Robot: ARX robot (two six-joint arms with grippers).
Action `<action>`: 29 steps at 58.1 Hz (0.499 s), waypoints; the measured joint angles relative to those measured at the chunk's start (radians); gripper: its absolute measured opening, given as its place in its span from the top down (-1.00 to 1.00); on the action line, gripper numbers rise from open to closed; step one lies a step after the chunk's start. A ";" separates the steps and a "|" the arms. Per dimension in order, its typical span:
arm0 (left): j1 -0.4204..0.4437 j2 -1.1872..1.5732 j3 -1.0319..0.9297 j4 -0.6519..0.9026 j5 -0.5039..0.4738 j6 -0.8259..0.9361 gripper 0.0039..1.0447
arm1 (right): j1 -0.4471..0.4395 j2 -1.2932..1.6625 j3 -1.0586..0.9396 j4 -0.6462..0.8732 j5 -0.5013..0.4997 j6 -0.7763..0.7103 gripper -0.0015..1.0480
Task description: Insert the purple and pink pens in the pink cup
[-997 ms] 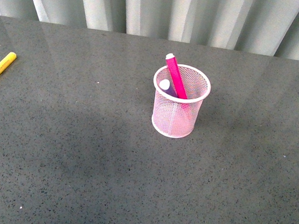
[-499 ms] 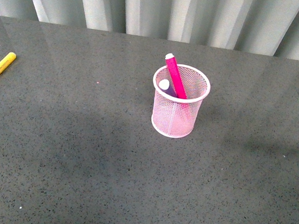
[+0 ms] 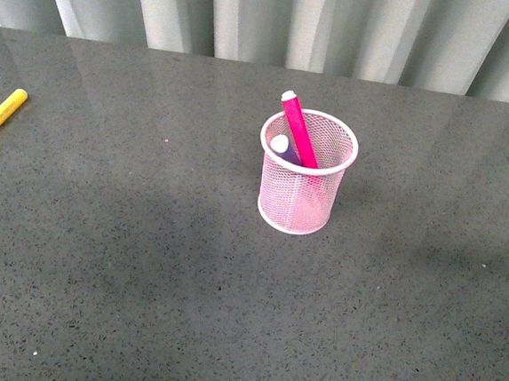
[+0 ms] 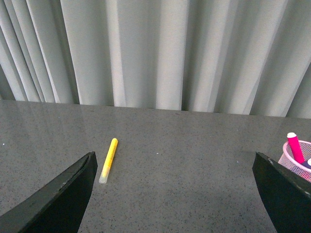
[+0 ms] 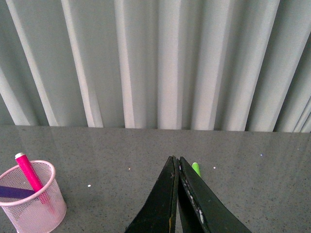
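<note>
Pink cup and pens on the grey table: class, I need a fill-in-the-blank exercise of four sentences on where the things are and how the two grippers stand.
1. The pink pen and the purple pen both stand inside the pink ____.
2. The pen lying at the table's far left edge in the front view is ____.
3. The left gripper has its fingers wide ____.
4. The right gripper has its fingers ____, holding nothing.

Missing words: cup; yellow; open; shut

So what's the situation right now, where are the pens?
Left gripper open, empty. Right gripper shut, empty. Pink pen and purple pen both inside pink cup. Nothing in the way.
</note>
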 joint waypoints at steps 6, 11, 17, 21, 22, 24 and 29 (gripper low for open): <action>0.000 0.000 0.000 0.000 0.000 0.000 -0.88 | 0.000 -0.049 0.000 -0.047 0.000 0.000 0.94; 0.000 0.000 0.000 0.000 0.000 0.000 -0.88 | 0.000 -0.085 0.000 -0.081 0.000 0.000 0.94; 0.000 0.000 0.000 0.000 0.000 0.000 -0.88 | 0.000 -0.129 0.000 -0.124 0.000 0.000 0.94; 0.000 0.000 0.000 0.000 0.000 0.000 -0.88 | 0.000 -0.151 0.000 -0.147 0.000 0.000 0.94; 0.000 0.000 0.000 0.000 0.000 0.000 -0.88 | 0.000 -0.158 0.000 -0.153 0.000 0.000 0.94; 0.000 0.000 0.000 0.000 0.000 0.000 -0.88 | 0.000 -0.169 0.000 -0.164 0.000 0.000 0.94; 0.000 0.000 0.000 0.000 0.000 0.000 -0.88 | 0.000 -0.200 0.000 -0.195 0.000 0.000 0.94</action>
